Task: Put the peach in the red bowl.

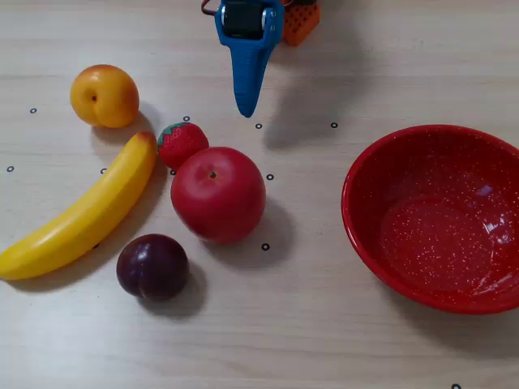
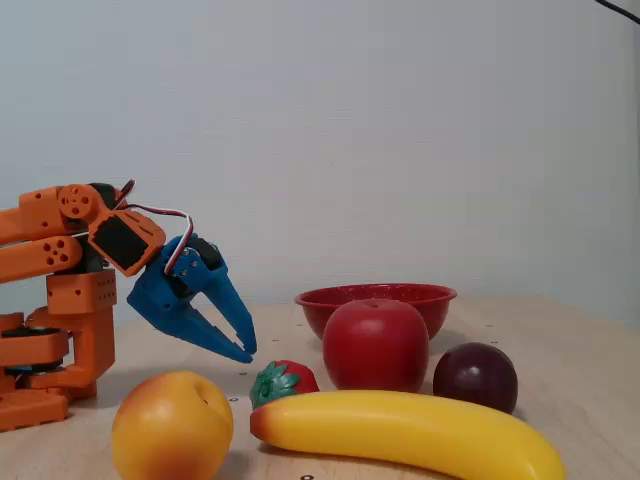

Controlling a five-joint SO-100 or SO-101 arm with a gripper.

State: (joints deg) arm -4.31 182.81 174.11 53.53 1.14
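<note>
- Nearest the fixed camera lay the banana (image 2: pixel 420 432) and the peach (image 2: pixel 172 427), both at the front edge of the table (image 2: pixel 590 400).
- Overhead, the peach (image 1: pixel 104 96) rested at the upper left of the table (image 1: pixel 308 324), apart from the other fruit and well apart from the red bowl (image 1: pixel 357 203).
- Overhead, the banana (image 1: pixel 81 212) ran diagonally from lower left to upper right, its tip just beside the strawberry (image 1: pixel 182 143).
- The strawberry touched or nearly touched the apple (image 1: pixel 217 194); the plum (image 1: pixel 152 266) sat below and left of the apple.
- The red bowl (image 2: pixel 330 300) stood upright and held no fruit, at the right side of the overhead view.
- The blue hand (image 2: pixel 243 349) hung above the table, tilted downward, its 2 fingers slightly parted and grasping nothing.
- Overhead, the hand (image 1: pixel 246 109) pointed down the picture between the peach and the red bowl, clear of every fruit.
</note>
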